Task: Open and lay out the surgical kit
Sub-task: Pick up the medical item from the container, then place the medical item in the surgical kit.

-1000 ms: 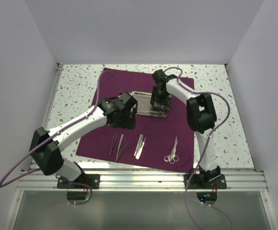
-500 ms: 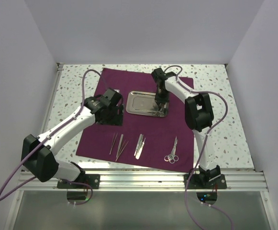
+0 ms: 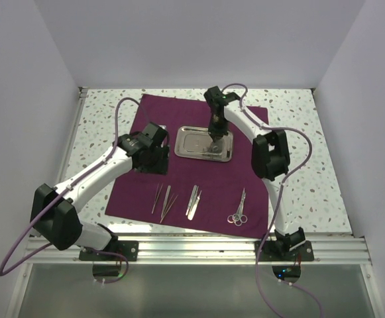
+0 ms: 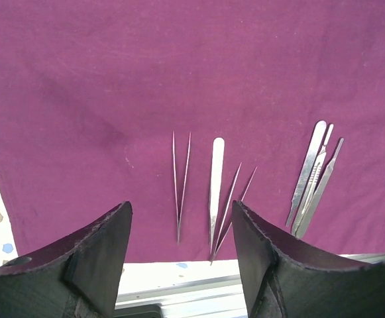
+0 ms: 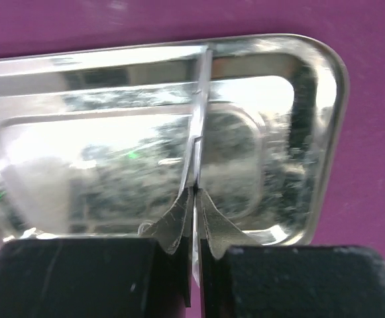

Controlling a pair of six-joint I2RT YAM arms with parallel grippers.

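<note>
**Top view:** cloth wrap [image 3: 179,112] lies unfolded and flat, centre frame, w/ the tray [image 3: 191,142] on its upper middle. Row along the cloth's lower edge, left to rt: fine tweezers [image 3: 158,199], second tweezers [image 3: 167,203], bundle of flat handles [image 3: 193,201], scissors [image 3: 238,211]. All are well apart from the tray. So opening is done and layout looks mostly done. Right gripper [image 3: 215,139] is down over the tray's rt half, and whatever it has there is prob. the last piece to join the row. Left gripper [image 3: 154,159] hangs over the cloth, left of the tray.

**Left wrist view:** its fingers [image 4: 99,252] stand apart w/ nothing btwn them. Beyond them are the tweezers and handle bundle on the cloth. Tray is out of this frame.

**Right wrist view:** right gripper is clenched on a thin steel tool [image 5: 200,112] running up frame centre over the tray. The tool is edge-on and lost in reflections, so can't tell its type or whether its far end touches the tray floor. In top view the arm hides it.
</note>
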